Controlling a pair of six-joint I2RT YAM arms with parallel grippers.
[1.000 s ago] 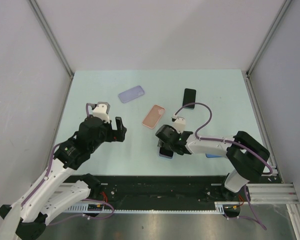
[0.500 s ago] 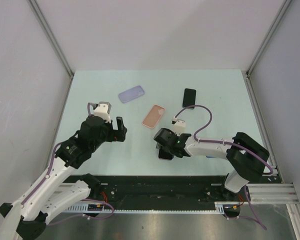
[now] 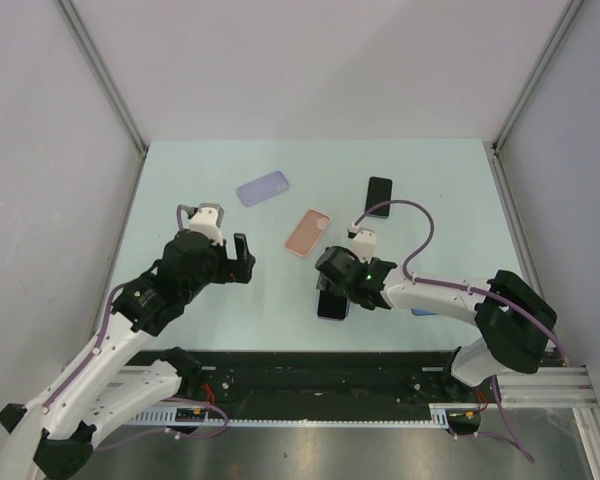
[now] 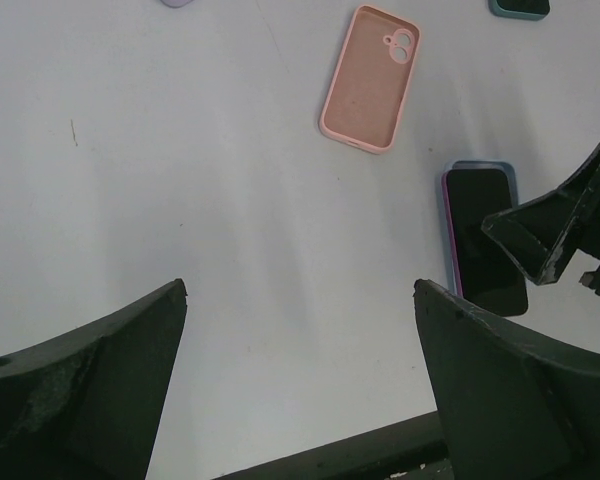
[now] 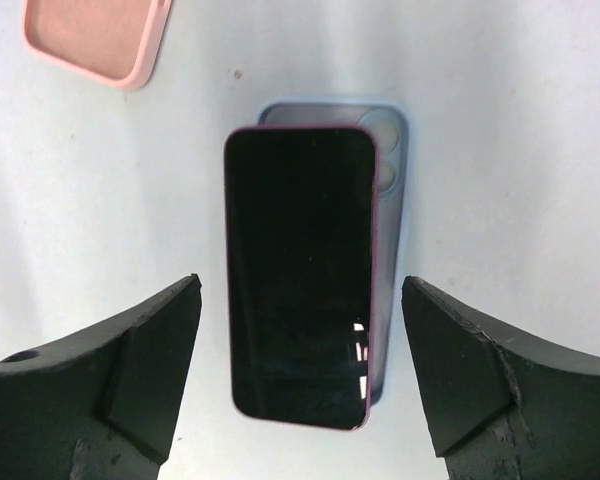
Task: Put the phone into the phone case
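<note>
The phone [image 5: 300,270], black screen with a magenta rim, lies face up on a light blue phone case [image 5: 389,200]. It is shifted left, so the case's right edge and top corner show. My right gripper [image 5: 300,287] hangs open above the phone. One finger stands on each side, touching neither phone nor case. From above, the phone [image 3: 332,304] sits just under the right gripper [image 3: 337,288]. My left gripper [image 4: 300,290] is wide open and empty over bare table, left of the phone [image 4: 485,245]; in the top view the left gripper [image 3: 226,246] is apart from it.
A pink case [image 3: 307,232] lies inside up, just beyond the phone. Farther back are a lilac case [image 3: 263,187] and a dark phone in a teal case [image 3: 379,196]. A small blue object [image 3: 423,311] peeks from under the right arm. Grey walls enclose the table.
The right gripper's jaws have spread wider and it has drawn back slightly, leaving the phone lying on the blue case. The left arm has stayed put.
</note>
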